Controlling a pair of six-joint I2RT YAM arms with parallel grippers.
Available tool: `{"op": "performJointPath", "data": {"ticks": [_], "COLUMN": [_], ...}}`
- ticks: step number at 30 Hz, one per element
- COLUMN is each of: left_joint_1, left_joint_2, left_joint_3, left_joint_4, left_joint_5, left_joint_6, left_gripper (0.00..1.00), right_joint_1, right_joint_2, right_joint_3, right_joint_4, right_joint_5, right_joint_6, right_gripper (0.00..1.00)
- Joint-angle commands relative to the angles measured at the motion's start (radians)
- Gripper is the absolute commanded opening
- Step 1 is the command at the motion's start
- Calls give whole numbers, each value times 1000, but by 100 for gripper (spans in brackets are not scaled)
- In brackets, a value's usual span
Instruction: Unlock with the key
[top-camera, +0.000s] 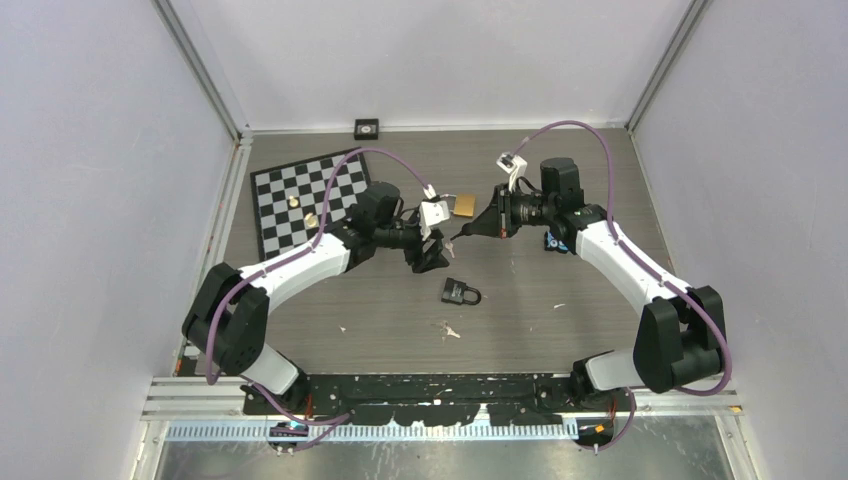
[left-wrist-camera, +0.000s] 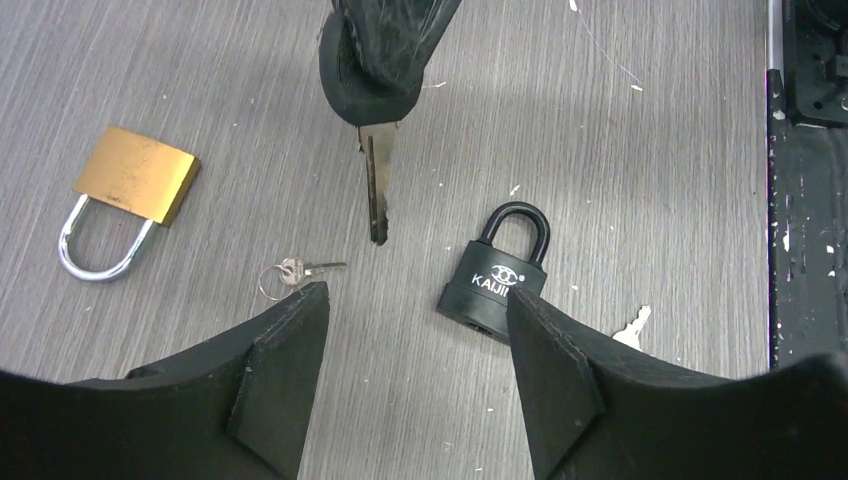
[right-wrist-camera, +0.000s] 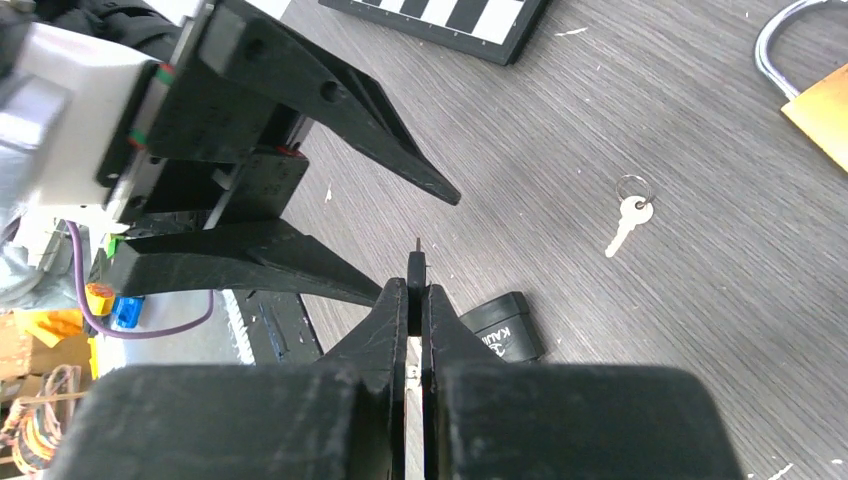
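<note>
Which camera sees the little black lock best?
The left wrist view: the black padlock lies almost whole, shackle and lettering clear. The top view shows it tiny; the right wrist view shows only a corner behind the right end effector gripping the key.

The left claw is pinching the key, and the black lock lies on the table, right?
No, the right gripper pinches the key, as the right wrist view shows; the left gripper is open. The black lock does lie on the table.

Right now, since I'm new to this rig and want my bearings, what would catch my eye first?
The right end effector pinches a key in mid-scene, pointing it toward the open left end effector. A black padlock lies on the near side of them, a brass padlock on the far side.
</note>
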Motion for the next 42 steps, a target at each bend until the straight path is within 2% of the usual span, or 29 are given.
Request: {"op": "performJointPath", "data": {"ticks": [1,14,20,22,26,31,33,38,42], "left_joint_1": [-10,-56,-76,-81,-94,-108,-115,-130,-139], "left_joint_2": [-20,42,76,84,92,84,81,72,67], "left_joint_3": [3,79,123,132,149,143,145,145,140], "left_joint_4": [-3,76,73,66,35,7,-7,-38,-46], "left_joint_5": [25,-99,-158,-165,-170,-169,-171,-175,-181], "left_joint_6": [59,18,12,11,27,59,71,109,120], "left_gripper": [68,57,46,40,19,1,0,0,0], "right_joint_1": [-1,-1,-1,-2,-2,-2,-2,-1,-1], "right_joint_2": [-53,-24,-10,-8,-7,-6,-4,-2,0], "right_joint_3": [-13,-36,-35,-37,-39,-43,-46,-49,-51], "right_joint_4": [33,76,82,85,87,95,102,105,112], "right_joint_5": [-20,-29,-37,-37,-39,-41,-43,-48,-53], "right_joint_6": [-8,17,20,20,21,27,31,39,45], "right_gripper": [0,1,0,0,0,1,2,17,23]}}
